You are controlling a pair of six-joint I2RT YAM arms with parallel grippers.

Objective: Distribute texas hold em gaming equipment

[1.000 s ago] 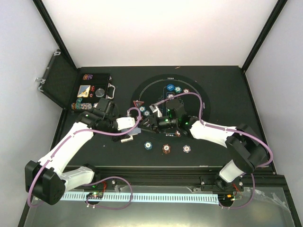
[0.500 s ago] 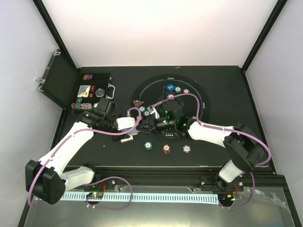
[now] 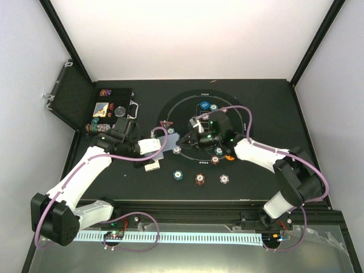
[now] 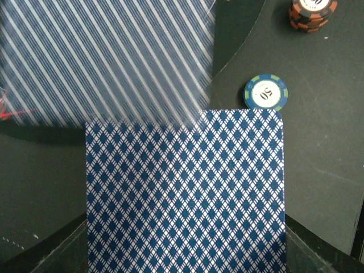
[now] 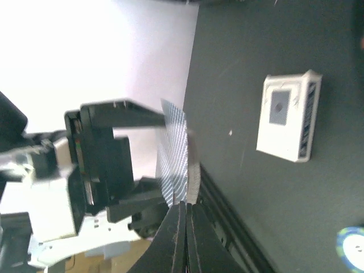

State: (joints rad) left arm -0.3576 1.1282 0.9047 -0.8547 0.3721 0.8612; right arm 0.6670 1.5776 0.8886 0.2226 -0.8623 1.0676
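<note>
Blue-diamond card backs fill most of my left wrist view: that is the deck of cards (image 4: 185, 193), and my left gripper (image 3: 152, 143) is clamped around it, holding it roughly flat just at the left rim of the round black mat (image 3: 182, 111). Just past the deck's far edge is a single card (image 4: 108, 57), streaked and blurred in that view. My right gripper (image 5: 186, 207) is closed with its fingertips pinched on that card's edge, which my right wrist view shows almost edge-on. From above, the card sits between my two grippers, over the left part of the mat. Beside the deck's far right corner a teal chip (image 4: 265, 92) lies flat on the surface (image 3: 273, 102), and a short red-brown chip stack (image 4: 310, 14) stands farther out. A white card box (image 5: 287, 116) lies on the surface near my left arm. The black case (image 3: 73, 102) stands open at the far left, chips in its tray.
</note>
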